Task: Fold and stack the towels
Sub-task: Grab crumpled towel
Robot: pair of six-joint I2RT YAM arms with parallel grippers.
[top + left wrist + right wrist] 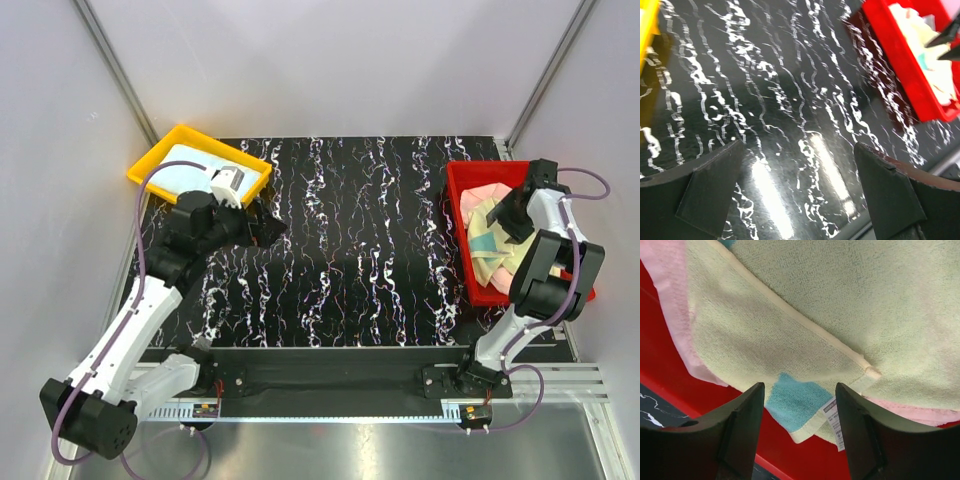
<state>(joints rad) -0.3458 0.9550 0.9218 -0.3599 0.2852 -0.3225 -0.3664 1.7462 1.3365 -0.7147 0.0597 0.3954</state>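
Note:
A pile of unfolded towels (489, 235), pale yellow, pink and blue, lies in the red bin (460, 190) at the right. My right gripper (512, 212) is open and hangs just above the pile. In the right wrist view its jaws stand apart over a pale yellow towel (805, 320) with a blue patch (796, 402) and a white label (832, 422). A folded light blue towel (183, 170) lies in the yellow tray (160, 150) at the back left. My left gripper (268, 232) is open and empty above the black mat (790, 100) beside that tray.
The black marbled mat (350, 250) covers the table between the two containers. The red bin also shows at the top right of the left wrist view (900, 60). Grey walls with metal posts enclose the back and sides.

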